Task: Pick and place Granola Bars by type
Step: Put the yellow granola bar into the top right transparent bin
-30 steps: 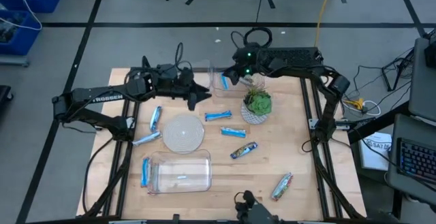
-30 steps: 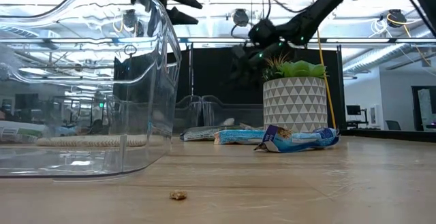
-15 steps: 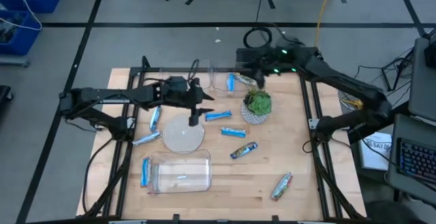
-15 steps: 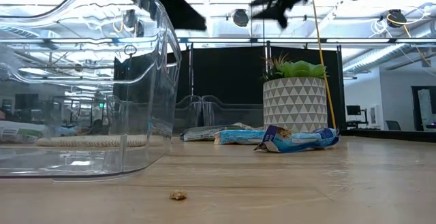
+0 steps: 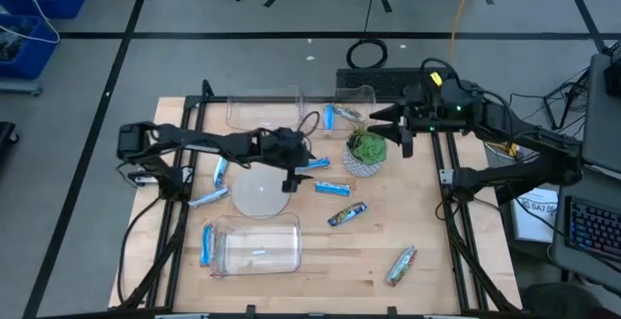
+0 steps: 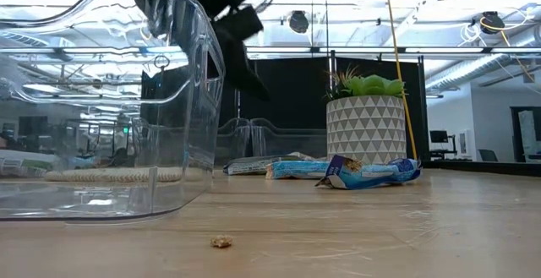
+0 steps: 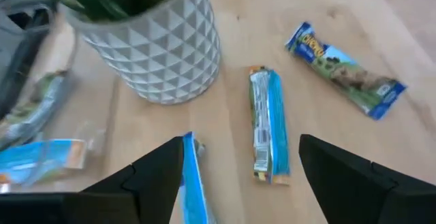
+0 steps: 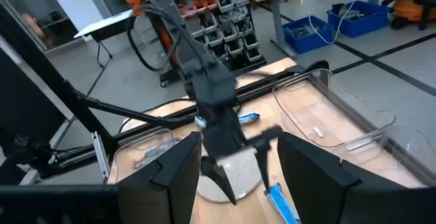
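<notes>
So the left pincer (image 5: 294, 175) has swung in over the blue granola bars (image 5: 312, 165) beside the plant pot (image 5: 366, 154), fingers wide and empty, while the right pincer (image 5: 390, 125) has pulled back, open too. Looks like pickup's next.

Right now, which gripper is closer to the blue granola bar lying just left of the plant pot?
The left. The left gripper hovers right beside the blue bar, fingers open. The right gripper hangs beyond the plant pot, on its far side from the bar.
</notes>
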